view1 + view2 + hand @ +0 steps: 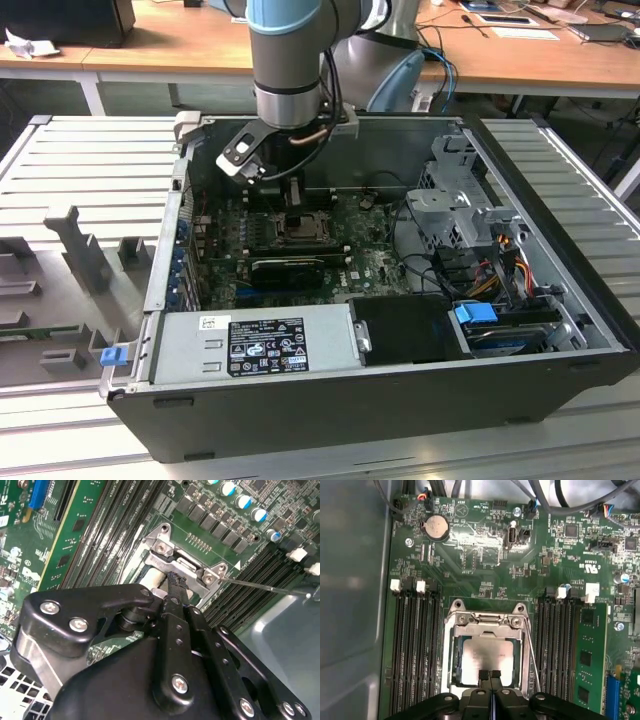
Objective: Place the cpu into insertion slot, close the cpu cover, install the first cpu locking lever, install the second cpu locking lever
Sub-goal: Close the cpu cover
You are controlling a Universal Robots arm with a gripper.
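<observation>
- The gripper (490, 676): its fingers (483, 676) are recorded pressed together with nothing between them, tips at the near edge of the socket window.
- The cpu (487, 655) is seated in the socket; the cpu cover (485, 631) appears lowered around it.
- Risk judged: the tips could be slid off the frame onto the cpu, or the unlatched locking lever (265, 586) snagged.
- The lever's free rod is shown standing clear in the second wrist view; the seated cpu is shown in the first wrist view.
- The open computer case (300, 400) is recorded in the exterior view.
</observation>
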